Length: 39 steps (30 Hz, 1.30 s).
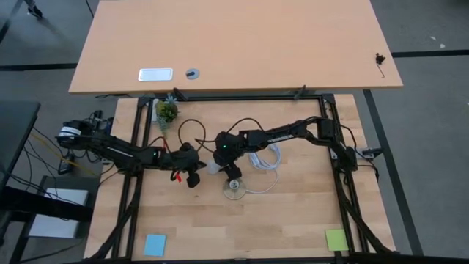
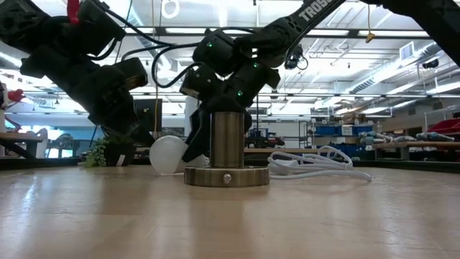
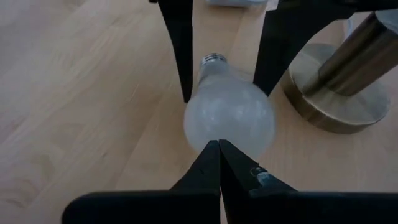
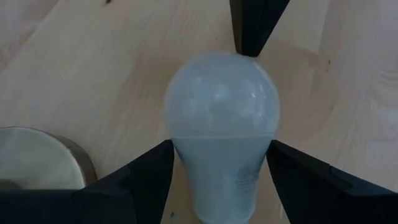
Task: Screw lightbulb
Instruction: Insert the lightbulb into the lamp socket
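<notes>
The white lightbulb (image 1: pixel 211 169) lies on its side on the wooden table, left of the metal socket (image 1: pixel 234 189), a cylinder on a round base. It also shows in the low view (image 2: pixel 169 155). Its rounded head points toward my left gripper, and its greyish screw base (image 3: pixel 214 59) toward my right arm. My right gripper (image 4: pixel 221 152) is closing on the bulb. My left gripper (image 3: pixel 217 144) is shut, with its tips at the bulb's head. In the high view the left gripper (image 1: pixel 195 174) is left of the bulb and the right gripper (image 1: pixel 221 160) is right of it. My left gripper's shut fingertips (image 3: pixel 219 149) rest against the bulb's rounded head (image 4: pixel 239 62), coming from the table's left, slanting down. My right gripper has the bulb's narrower neck (image 4: pixel 217 168) between its two fingers (image 4: pixel 146 177), one on each side. The fingers come from the base end and lie along the bulb. Whether the bulb rests on the table or hangs just above it, I cannot tell.
A coiled white cable (image 1: pixel 265 158) lies right of the socket, also in the low view (image 2: pixel 316 162). A small plant (image 1: pixel 166 111) stands at the far left. A blue note (image 1: pixel 154 244) and a green note (image 1: pixel 335 239) lie near the front edge.
</notes>
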Tool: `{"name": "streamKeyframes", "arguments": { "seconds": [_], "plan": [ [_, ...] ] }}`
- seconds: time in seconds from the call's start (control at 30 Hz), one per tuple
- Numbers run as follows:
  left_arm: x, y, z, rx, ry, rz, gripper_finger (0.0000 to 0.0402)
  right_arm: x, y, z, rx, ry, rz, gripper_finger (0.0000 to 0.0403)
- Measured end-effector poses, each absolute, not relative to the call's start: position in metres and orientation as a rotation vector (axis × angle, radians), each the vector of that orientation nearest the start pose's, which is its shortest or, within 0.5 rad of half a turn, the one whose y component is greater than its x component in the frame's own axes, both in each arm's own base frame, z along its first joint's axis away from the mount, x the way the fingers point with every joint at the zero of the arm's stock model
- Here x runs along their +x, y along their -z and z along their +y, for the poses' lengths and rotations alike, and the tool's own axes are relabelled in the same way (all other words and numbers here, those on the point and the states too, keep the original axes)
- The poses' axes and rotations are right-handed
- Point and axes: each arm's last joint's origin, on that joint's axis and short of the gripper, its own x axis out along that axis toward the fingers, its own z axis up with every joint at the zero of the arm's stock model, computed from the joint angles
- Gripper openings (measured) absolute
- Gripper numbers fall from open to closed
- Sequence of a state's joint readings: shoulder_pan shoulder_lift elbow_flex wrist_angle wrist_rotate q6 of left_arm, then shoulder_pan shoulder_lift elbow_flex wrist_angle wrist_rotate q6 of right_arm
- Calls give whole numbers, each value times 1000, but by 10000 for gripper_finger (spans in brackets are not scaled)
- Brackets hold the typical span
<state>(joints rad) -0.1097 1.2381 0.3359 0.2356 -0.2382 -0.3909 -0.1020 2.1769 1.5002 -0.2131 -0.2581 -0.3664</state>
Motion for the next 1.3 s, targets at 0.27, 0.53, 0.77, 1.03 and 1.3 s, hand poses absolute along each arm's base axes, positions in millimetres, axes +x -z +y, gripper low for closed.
{"name": "streamKeyframes", "arguments": {
  "seconds": [0.27, 0.53, 0.77, 1.03, 1.3],
  "plan": [
    [209, -141, -15, -250, -242, 598, 0, 457, -139, -39, -182, -303, 839, 251],
    [211, -149, -15, -237, -223, 529, 0, 458, -141, -40, -189, -291, 835, 230],
    [206, -187, -12, -162, -233, 321, 0, 461, -149, -41, -192, -281, 849, 228],
    [185, -237, -9, -29, -239, 51, 0, 472, -207, -37, -194, -292, 861, 218],
    [173, -251, -7, 38, -247, -30, 0, 451, -281, -32, -189, -293, 749, 177]
  ]
}}
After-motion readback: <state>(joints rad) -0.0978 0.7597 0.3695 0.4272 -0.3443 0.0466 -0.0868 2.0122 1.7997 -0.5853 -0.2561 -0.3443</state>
